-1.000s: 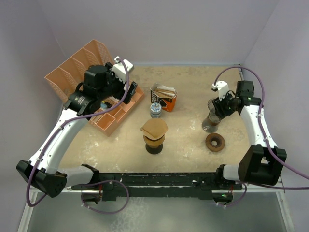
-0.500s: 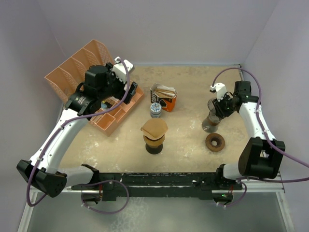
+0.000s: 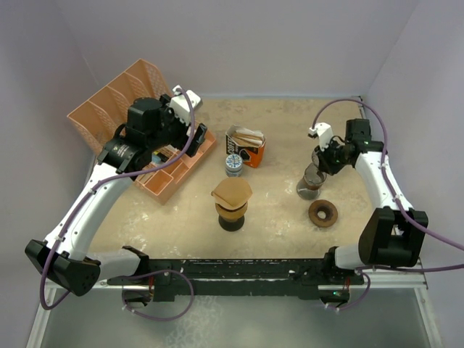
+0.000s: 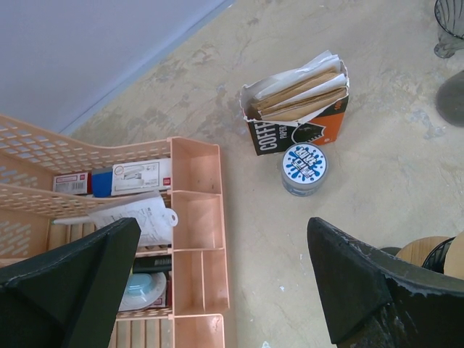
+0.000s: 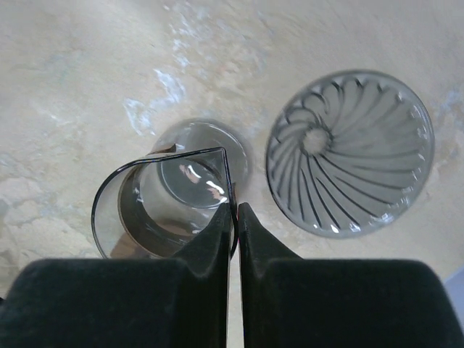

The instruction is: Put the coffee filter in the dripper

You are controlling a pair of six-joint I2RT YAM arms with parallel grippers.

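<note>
A tan paper coffee filter (image 3: 232, 191) lies over the top of a brown cup-shaped stand (image 3: 233, 214) at the table's middle. More filters stick out of an open black-and-orange box (image 3: 246, 147) (image 4: 297, 109). A clear ribbed glass dripper (image 5: 350, 152) rests on the table, shown in the right wrist view. Beside it is a clear glass pitcher (image 5: 163, 203) (image 3: 310, 183). My right gripper (image 5: 235, 210) (image 3: 317, 168) is shut on the pitcher's rim, one finger inside and one outside. Over the organiser's edge, my left gripper (image 4: 225, 239) (image 3: 188, 119) hangs open and holds nothing.
A peach desk organiser (image 3: 116, 109) with papers and a compartment tray (image 4: 196, 246) fills the far left. A small blue-and-white tin (image 3: 233, 164) (image 4: 304, 168) stands in front of the filter box. A brown ring (image 3: 323, 213) lies near the pitcher. Lilac walls enclose the table.
My right gripper has closed onto the pitcher's rim, and arm and pitcher have shifted slightly left. The left arm has not moved.
</note>
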